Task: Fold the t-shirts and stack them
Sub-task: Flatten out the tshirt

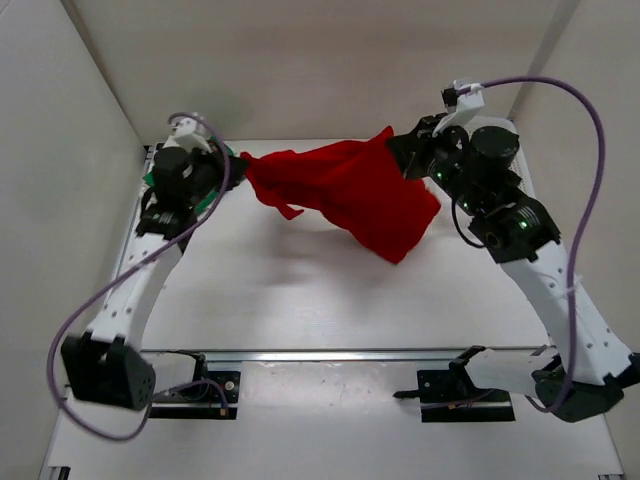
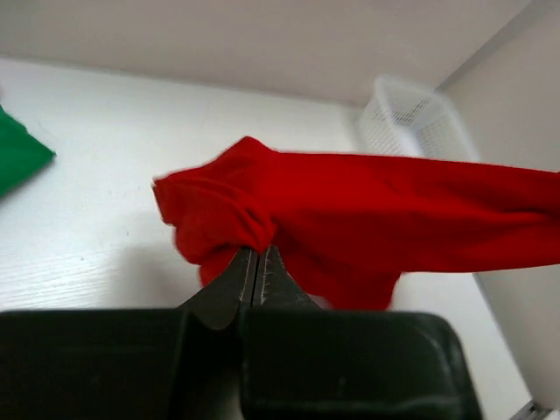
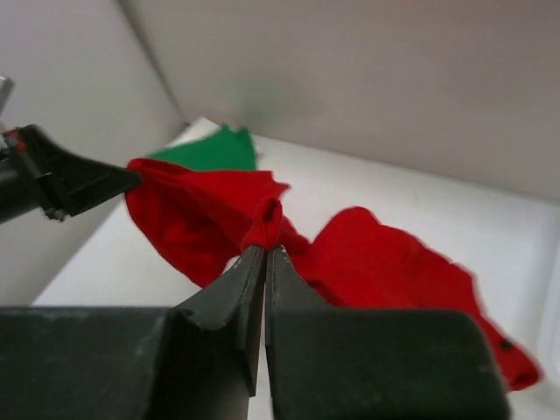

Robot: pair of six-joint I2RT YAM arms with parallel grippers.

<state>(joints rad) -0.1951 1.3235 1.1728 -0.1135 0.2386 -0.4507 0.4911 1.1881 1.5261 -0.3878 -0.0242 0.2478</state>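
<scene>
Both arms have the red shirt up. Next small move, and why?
Probably draw the two arms slightly apart. Both sets of jaws are shut on the red t-shirt, which hangs bunched and sagging between them above the table, so it likely needs tautening before laying flat.

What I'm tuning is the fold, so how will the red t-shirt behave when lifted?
Probably floppy: the red t-shirt sags and bunches between the left gripper and right gripper. Likely light: small pinches of cloth hold it up.
</scene>
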